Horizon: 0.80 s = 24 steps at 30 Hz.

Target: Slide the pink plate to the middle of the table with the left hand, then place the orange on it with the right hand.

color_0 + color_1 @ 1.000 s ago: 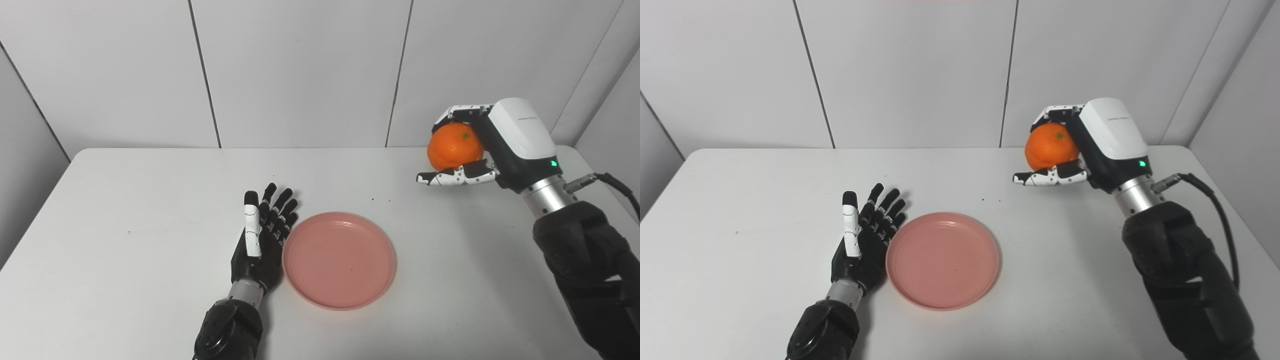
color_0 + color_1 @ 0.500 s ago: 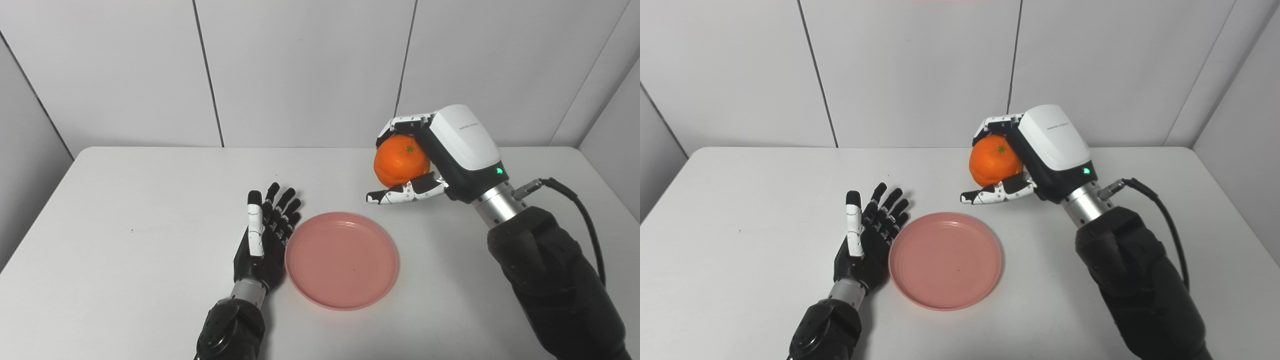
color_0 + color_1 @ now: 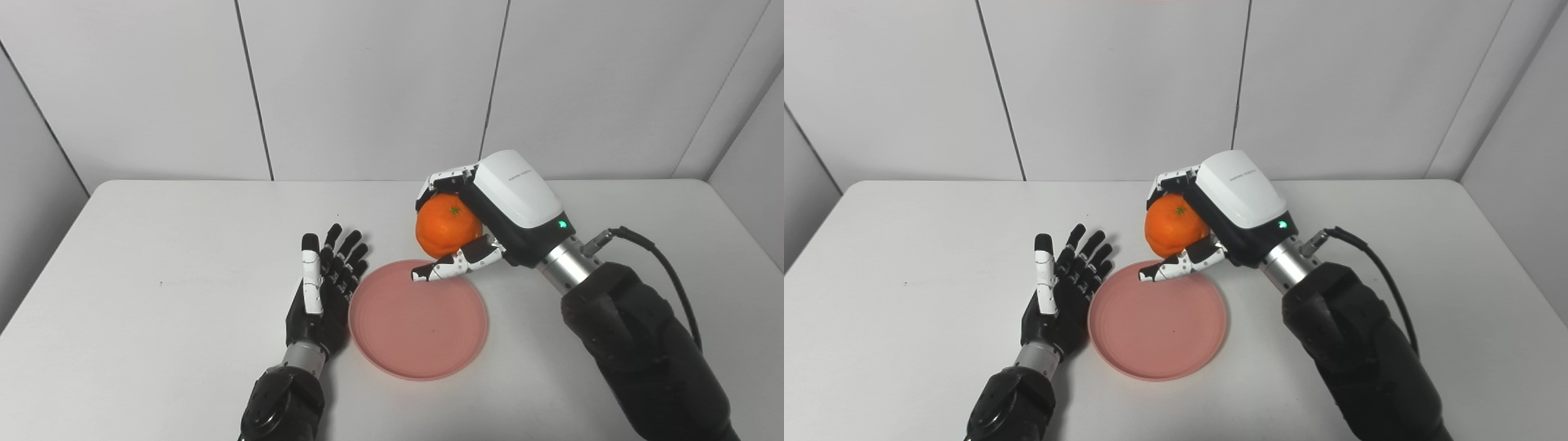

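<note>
Your right hand (image 3: 1213, 214) is gripping the orange (image 3: 1173, 233) at center frame, holding it above the far rim of the pink plate (image 3: 1157, 318). Your left hand (image 3: 1061, 294) is lying flat with fingers spread at lower left, just beside the plate's left edge on the white table (image 3: 906, 245).

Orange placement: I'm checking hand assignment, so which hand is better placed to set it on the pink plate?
Right. The right hand already grips the orange over the pink plate's far rim; the left hand lies open beside it.
</note>
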Each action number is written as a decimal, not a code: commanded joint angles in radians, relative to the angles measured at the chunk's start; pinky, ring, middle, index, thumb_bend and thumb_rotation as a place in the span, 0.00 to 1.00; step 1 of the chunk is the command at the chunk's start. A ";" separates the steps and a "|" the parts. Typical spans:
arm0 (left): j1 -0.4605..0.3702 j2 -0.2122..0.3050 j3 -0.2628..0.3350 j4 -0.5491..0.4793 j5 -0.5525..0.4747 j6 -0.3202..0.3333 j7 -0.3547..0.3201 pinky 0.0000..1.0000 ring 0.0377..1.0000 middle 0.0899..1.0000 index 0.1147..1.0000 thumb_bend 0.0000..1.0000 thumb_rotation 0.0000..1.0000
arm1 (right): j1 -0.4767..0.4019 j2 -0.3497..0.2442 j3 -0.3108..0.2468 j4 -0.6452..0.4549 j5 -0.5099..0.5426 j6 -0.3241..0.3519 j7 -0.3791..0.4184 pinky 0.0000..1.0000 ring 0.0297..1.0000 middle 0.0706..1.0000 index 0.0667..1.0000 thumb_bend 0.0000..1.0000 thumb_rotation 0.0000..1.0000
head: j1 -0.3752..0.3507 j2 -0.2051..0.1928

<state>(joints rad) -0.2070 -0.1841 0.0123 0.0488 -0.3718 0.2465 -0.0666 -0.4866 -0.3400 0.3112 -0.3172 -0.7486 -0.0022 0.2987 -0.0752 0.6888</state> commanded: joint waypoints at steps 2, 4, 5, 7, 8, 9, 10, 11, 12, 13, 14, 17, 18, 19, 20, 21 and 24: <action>0.021 -0.019 0.000 0.012 0.014 0.033 0.028 1.00 0.95 0.94 1.00 0.86 0.91 | -0.036 0.009 0.005 -0.007 -0.009 -0.051 -0.016 0.11 0.14 0.18 0.20 0.67 0.36 | -0.002 0.002; 0.022 -0.019 0.000 0.009 0.013 0.036 0.028 0.99 0.94 0.93 1.00 0.86 0.91 | -0.032 0.015 0.012 0.000 -0.014 -0.049 -0.010 0.11 0.14 0.17 0.20 0.67 0.36 | -0.002 0.002; 0.023 -0.018 0.000 0.007 0.011 0.038 0.028 1.00 0.95 0.94 1.00 0.86 0.91 | -0.031 0.017 0.017 0.004 -0.016 -0.047 -0.004 0.11 0.14 0.18 0.21 0.66 0.36 | -0.003 0.002; 0.023 -0.017 0.000 0.006 0.009 0.039 0.026 1.00 0.95 0.94 1.00 0.85 0.91 | -0.026 0.019 0.027 0.017 -0.017 -0.052 -0.001 0.12 0.15 0.20 0.24 0.65 0.38 | -0.005 0.001; 0.022 -0.017 0.001 0.006 0.010 0.038 0.026 1.00 0.95 0.94 1.00 0.85 0.91 | -0.024 0.019 0.030 0.027 -0.013 -0.060 -0.004 0.13 0.17 0.21 0.27 0.65 0.38 | -0.005 0.001; 0.022 -0.016 0.001 0.006 0.010 0.038 0.026 1.00 0.95 0.94 1.00 0.85 0.91 | -0.020 0.020 0.033 0.037 -0.008 -0.065 -0.005 0.14 0.18 0.22 0.30 0.65 0.38 | -0.005 0.002; 0.022 -0.016 0.001 0.006 0.010 0.037 0.027 1.00 0.95 0.94 1.00 0.85 0.91 | -0.017 0.020 0.036 0.046 -0.006 -0.068 -0.006 0.14 0.19 0.23 0.31 0.65 0.38 | -0.005 0.002; 0.022 -0.016 0.002 0.006 0.009 0.037 0.027 1.00 0.95 0.94 1.00 0.85 0.91 | -0.014 0.021 0.041 0.054 -0.008 -0.069 -0.006 0.15 0.19 0.23 0.32 0.65 0.38 | -0.007 0.002; 0.022 -0.016 0.002 0.006 0.009 0.037 0.026 1.00 0.95 0.94 1.00 0.85 0.91 | -0.013 0.022 0.044 0.058 -0.010 -0.070 -0.006 0.16 0.20 0.24 0.33 0.65 0.38 | -0.007 0.002; 0.023 -0.017 0.002 0.005 0.008 0.038 0.027 1.00 0.95 0.94 1.00 0.85 0.91 | -0.010 0.023 0.051 0.071 -0.015 -0.075 -0.011 0.16 0.20 0.24 0.33 0.65 0.38 | -0.011 0.001; 0.023 -0.017 0.002 0.004 0.008 0.038 0.027 1.00 0.95 0.94 1.00 0.84 0.91 | -0.007 0.024 0.056 0.079 -0.018 -0.079 -0.015 0.15 0.19 0.22 0.28 0.65 0.38 | -0.011 0.001; 0.024 -0.014 0.003 0.003 0.006 0.038 0.023 1.00 0.95 0.94 1.00 0.85 0.92 | 0.001 0.028 0.072 0.106 -0.032 -0.094 -0.024 0.13 0.17 0.21 0.26 0.65 0.42 | -0.016 0.002; 0.024 -0.014 0.004 0.001 0.004 0.040 0.024 1.00 0.95 0.94 1.00 0.85 0.92 | 0.005 0.029 0.076 0.114 -0.038 -0.096 -0.025 0.13 0.17 0.21 0.25 0.65 0.43 | -0.017 0.001; 0.025 -0.014 0.005 0.000 0.003 0.041 0.024 1.00 0.95 0.94 1.00 0.85 0.91 | 0.006 0.030 0.078 0.118 -0.042 -0.097 -0.026 0.13 0.17 0.21 0.25 0.65 0.44 | -0.019 0.001; 0.025 -0.013 0.005 -0.001 0.002 0.043 0.024 1.00 0.95 0.94 1.00 0.85 0.91 | 0.010 0.032 0.082 0.124 -0.046 -0.100 -0.029 0.13 0.16 0.20 0.24 0.65 0.44 | -0.021 0.000; 0.025 -0.012 0.006 -0.002 0.001 0.044 0.023 1.00 0.95 0.94 1.00 0.85 0.91 | 0.012 0.034 0.084 0.129 -0.048 -0.102 -0.031 0.12 0.16 0.20 0.23 0.65 0.43 | -0.021 0.000; 0.025 -0.011 0.008 -0.004 -0.003 0.050 0.022 1.00 0.96 0.95 1.00 0.84 0.91 | 0.019 0.033 0.097 0.151 -0.055 -0.111 -0.031 0.12 0.16 0.20 0.23 0.64 0.40 | -0.023 0.001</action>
<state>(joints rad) -0.2058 -0.1839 0.0161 0.0427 -0.3742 0.2541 -0.0634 -0.4436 -0.3092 0.4115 -0.1577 -0.7991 -0.0681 0.2942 -0.0997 0.6888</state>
